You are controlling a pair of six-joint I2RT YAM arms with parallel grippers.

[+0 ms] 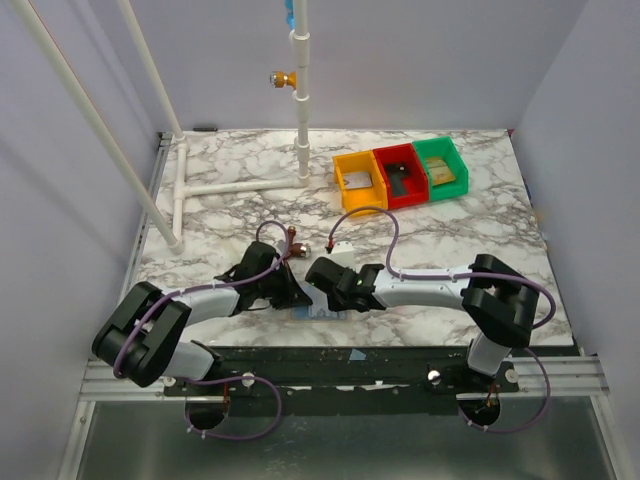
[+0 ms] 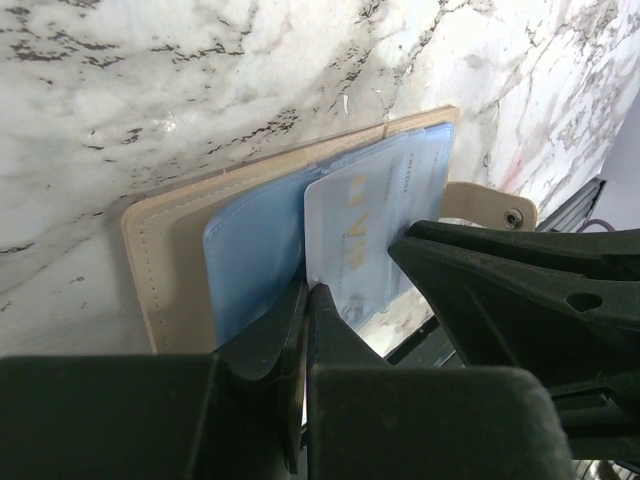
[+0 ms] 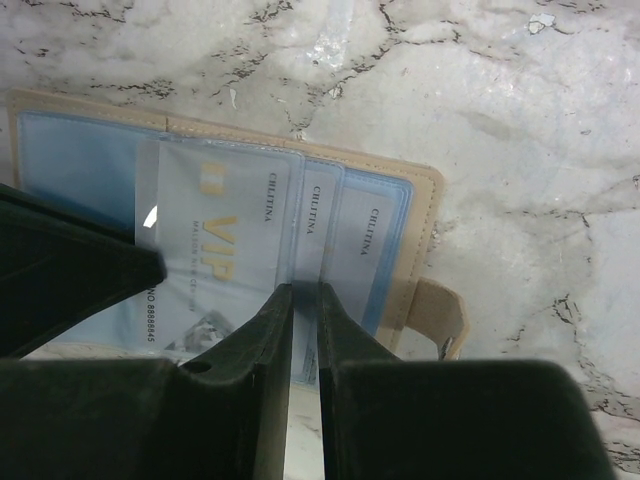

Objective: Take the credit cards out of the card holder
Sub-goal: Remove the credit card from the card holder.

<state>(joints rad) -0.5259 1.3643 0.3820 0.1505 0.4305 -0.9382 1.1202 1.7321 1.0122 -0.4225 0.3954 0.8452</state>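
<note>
My left gripper (image 2: 305, 292) shut at the VIP card's edge, over the card holder (image 2: 170, 250) | my right gripper (image 3: 305, 292) narrow over its clear pockets, grip uncertain | VIP card (image 3: 215, 250) half out, left of right tips | I judge it light, stiff and slick: pinch the exposed edge.

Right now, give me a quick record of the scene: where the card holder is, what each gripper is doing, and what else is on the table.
card holder: lying open on the marble table, near its front edge, between the two grippers
cards: several in clear pockets, the VIP card most exposed
left gripper: shut, tips at the VIP card's edge
right gripper: closed on the VIP card's edge, it seems
bins: yellow, red, green, side by side at the far right, apart from the holder
</note>
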